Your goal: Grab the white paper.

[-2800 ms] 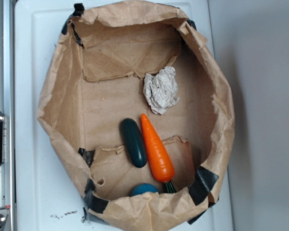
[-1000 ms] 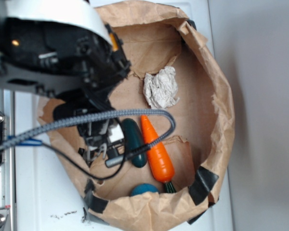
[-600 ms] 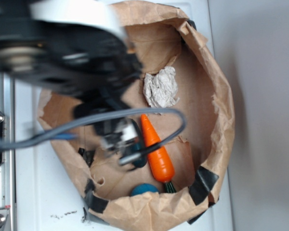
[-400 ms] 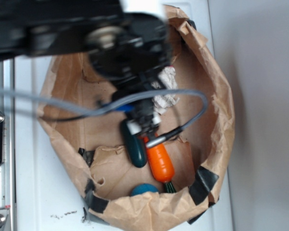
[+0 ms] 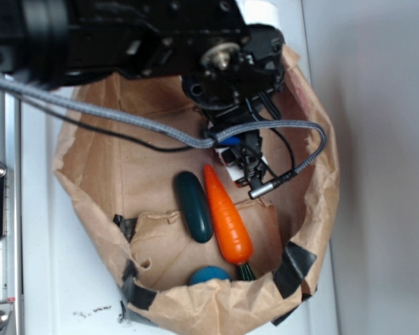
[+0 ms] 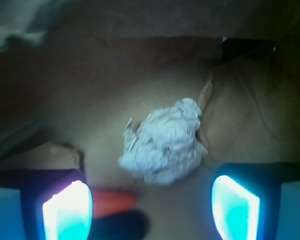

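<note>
In the wrist view the gripper [image 6: 152, 202] is spread wide, its two fingers [image 6: 67, 210] glowing blue-white at the lower left and lower right corners. Nothing sits between them and they touch nothing. The paper [image 6: 164, 144] lies on the bag [image 6: 115, 75] floor beyond the open gap, roughly centred between the fingers but apart from both.

The wad is lumpy and nearly round, so it has little of a long axis; if anything it runs on a slant from lower left to upper right in the wrist view, with a small flap sticking out at its left edge.

In the exterior view the arm [image 5: 140, 35] covers the top of the bag, and the paper is hidden under it. The gripper there is a dark tangle with a braided cable [image 5: 160, 129] looped across it, and the finger tips cannot be made out. The carrot [image 5: 227, 216] lies just beside a dark green vegetable [image 5: 193, 206], both pointing toward the arm; in the wrist view only blurred orange and black slivers of them show at the bottom edge. A blue ball [image 5: 208, 275] is partly cut off by the bag's front rim.
</note>
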`<state>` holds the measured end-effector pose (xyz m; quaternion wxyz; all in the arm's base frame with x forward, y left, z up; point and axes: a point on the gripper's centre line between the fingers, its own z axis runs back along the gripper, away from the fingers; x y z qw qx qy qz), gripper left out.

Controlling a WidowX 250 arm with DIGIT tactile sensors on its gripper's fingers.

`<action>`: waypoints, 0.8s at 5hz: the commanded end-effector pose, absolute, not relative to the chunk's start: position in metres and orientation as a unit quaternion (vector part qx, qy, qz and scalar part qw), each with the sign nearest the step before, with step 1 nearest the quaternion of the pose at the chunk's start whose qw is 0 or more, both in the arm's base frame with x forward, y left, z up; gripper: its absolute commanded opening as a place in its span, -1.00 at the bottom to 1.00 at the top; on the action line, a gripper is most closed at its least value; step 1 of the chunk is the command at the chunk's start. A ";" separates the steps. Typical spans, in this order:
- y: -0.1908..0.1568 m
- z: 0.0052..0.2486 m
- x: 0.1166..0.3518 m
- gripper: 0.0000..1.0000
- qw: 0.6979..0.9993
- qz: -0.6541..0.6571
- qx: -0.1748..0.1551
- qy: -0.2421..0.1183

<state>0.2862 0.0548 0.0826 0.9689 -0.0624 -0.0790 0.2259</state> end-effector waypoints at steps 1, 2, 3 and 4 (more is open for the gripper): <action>0.056 0.087 0.312 1.00 0.963 0.230 -0.031 -0.137; 0.059 0.079 0.313 1.00 0.962 0.231 -0.005 -0.145; 0.061 0.071 0.307 1.00 0.963 0.228 0.015 -0.145; 0.055 0.060 0.300 1.00 0.966 0.213 0.027 -0.143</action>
